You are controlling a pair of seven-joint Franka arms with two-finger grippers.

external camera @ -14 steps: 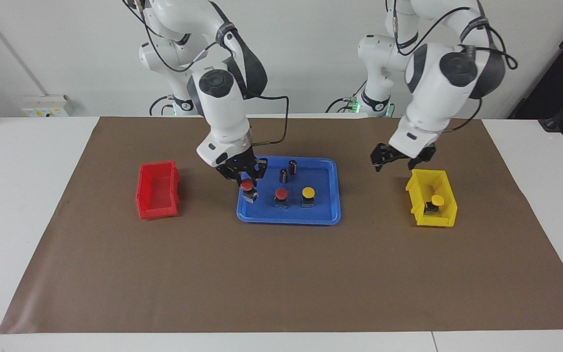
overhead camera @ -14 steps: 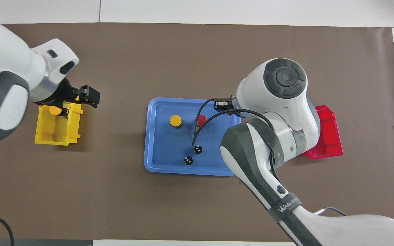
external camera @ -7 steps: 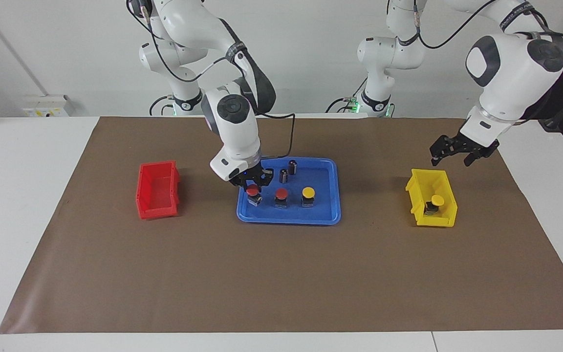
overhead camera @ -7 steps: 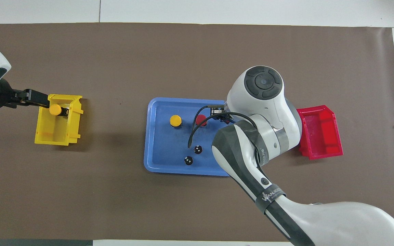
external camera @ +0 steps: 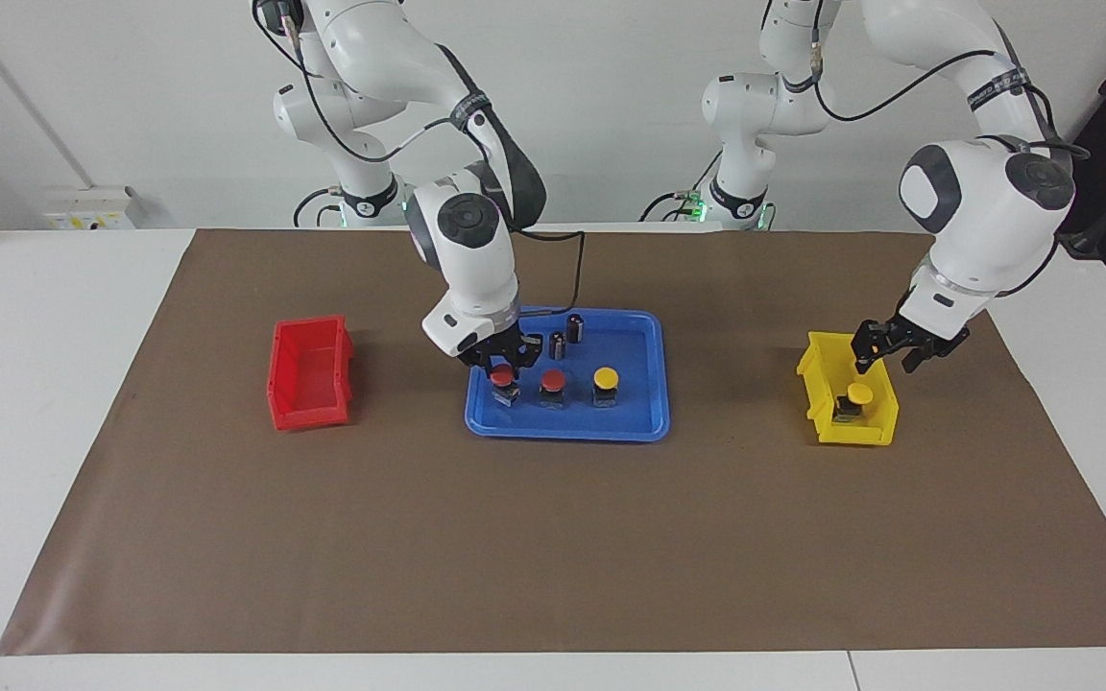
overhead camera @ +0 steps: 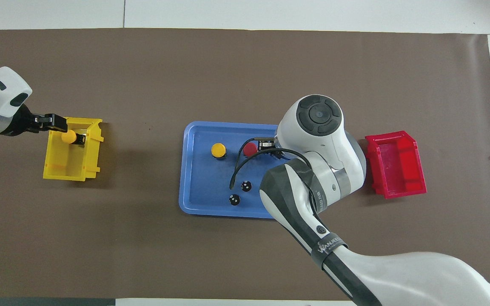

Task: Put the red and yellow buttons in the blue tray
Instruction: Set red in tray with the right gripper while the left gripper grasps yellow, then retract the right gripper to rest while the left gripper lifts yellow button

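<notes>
The blue tray (external camera: 567, 429) (overhead camera: 194, 204) holds a red button (external camera: 552, 382) (overhead camera: 250, 148) and a yellow button (external camera: 605, 378) (overhead camera: 218, 150). My right gripper (external camera: 503, 365) is low in the tray, shut on the second red button (external camera: 501, 377), whose base rests on the tray floor. The right arm hides that button in the overhead view. The other yellow button (external camera: 859, 393) (overhead camera: 68, 137) stands in the yellow bin (external camera: 822, 384) (overhead camera: 72, 165). My left gripper (external camera: 884, 347) (overhead camera: 55, 123) hangs open just above the bin, close over that button, not touching it.
Two dark cylinders (external camera: 558, 344) (external camera: 575, 326) stand in the tray nearer the robots than the buttons; they also show in the overhead view (overhead camera: 246, 185) (overhead camera: 234, 199). An empty red bin (external camera: 308, 372) (overhead camera: 396, 163) sits beside the tray toward the right arm's end. A brown mat covers the table.
My right gripper has lowered the red button onto the tray floor. My left gripper has swung out over the yellow bin and come down over the yellow button.
</notes>
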